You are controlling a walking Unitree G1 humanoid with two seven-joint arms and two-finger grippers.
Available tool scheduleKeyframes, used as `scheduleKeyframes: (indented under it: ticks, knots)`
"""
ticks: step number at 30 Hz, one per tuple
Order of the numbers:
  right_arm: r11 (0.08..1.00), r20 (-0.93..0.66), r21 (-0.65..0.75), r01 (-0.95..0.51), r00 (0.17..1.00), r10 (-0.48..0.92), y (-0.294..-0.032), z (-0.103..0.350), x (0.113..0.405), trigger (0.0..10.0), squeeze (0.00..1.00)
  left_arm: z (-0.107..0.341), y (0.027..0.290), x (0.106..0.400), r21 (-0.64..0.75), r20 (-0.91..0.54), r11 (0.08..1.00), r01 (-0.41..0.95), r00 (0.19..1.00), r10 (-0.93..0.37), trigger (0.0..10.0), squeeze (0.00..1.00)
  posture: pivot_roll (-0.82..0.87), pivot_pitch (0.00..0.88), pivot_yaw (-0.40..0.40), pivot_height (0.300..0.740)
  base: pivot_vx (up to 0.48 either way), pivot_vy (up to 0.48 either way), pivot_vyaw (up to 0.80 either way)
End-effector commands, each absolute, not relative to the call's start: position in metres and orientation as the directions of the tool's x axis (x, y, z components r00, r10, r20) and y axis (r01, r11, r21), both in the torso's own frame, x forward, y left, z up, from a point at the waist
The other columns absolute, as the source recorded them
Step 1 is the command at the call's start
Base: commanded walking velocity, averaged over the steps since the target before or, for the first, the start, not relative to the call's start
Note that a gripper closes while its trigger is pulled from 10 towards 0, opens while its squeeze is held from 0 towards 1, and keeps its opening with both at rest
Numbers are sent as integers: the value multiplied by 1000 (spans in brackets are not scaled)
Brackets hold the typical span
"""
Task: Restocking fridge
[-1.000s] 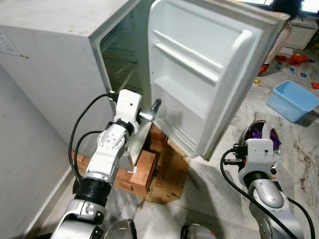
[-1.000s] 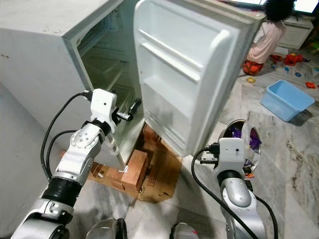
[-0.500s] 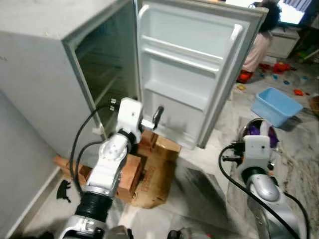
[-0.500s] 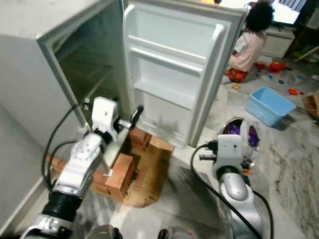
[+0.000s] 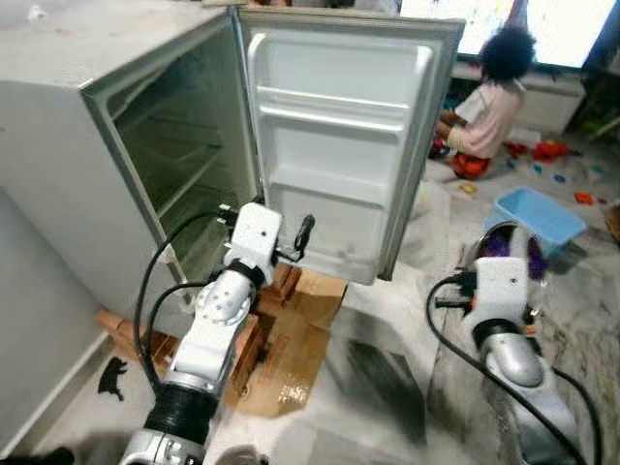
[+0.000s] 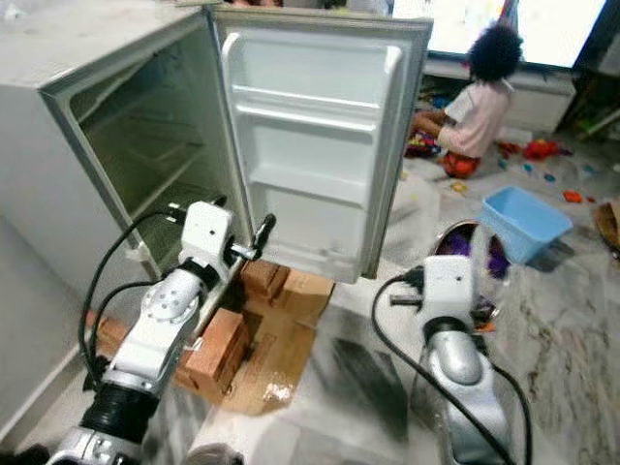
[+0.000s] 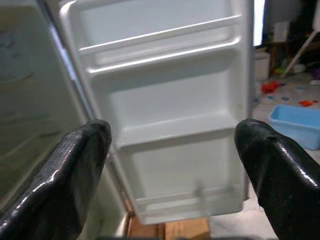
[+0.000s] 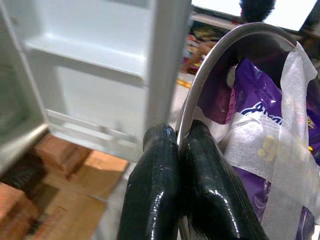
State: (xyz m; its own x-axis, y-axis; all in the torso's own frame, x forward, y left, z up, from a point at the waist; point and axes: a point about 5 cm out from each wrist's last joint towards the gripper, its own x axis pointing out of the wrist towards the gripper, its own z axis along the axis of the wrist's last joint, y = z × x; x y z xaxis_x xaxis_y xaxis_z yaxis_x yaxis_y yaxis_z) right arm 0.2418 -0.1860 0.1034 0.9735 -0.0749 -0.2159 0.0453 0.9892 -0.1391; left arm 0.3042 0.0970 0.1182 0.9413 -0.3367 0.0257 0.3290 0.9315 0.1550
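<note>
Metal bowl [image 8: 235, 60] is held by the right gripper [image 8: 182, 150], whose jaws are pressed together on its rim. Inside the bowl lies a purple packet [image 8: 250, 115] with white letters, partly covered by a strip of white tape [image 8: 295, 150]; the writing begins with something like "Av" but I cannot read the full word. In the head views the bowl is on the right, near the robot, above the marble floor [image 5: 407, 310].

To the left stands the fridge [image 5: 87, 145] with its door [image 5: 339, 145] fully open. The door shelves are white and the compartment has bare shelves. The left gripper [image 7: 172, 150] is raised in front of the door, jaws wide apart and holding nothing.

Under the fridge are wooden blocks [image 6: 218, 349] and flat cardboard [image 5: 291, 339]. On the far right a person [image 5: 484, 107] sits on the floor near a blue tub [image 5: 538, 215] and some small toys [image 5: 547, 150].
</note>
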Motion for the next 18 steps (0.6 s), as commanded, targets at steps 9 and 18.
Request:
scheduleKeyframes:
  ticks: [9,18]
  knots:
    - [984,-154,-171,50,985,-77,-189,113,245,10000,0,120,87,301,183,24,919,349,933,-359,10000,0,-35,0,5,740,476,0,0]
    - [983,-143,-178,39,988,-65,-188,114,246,10000,0,120,83,299,188,25,916,353,931,-364,10000,0,-34,0,3,740,452,0,363]
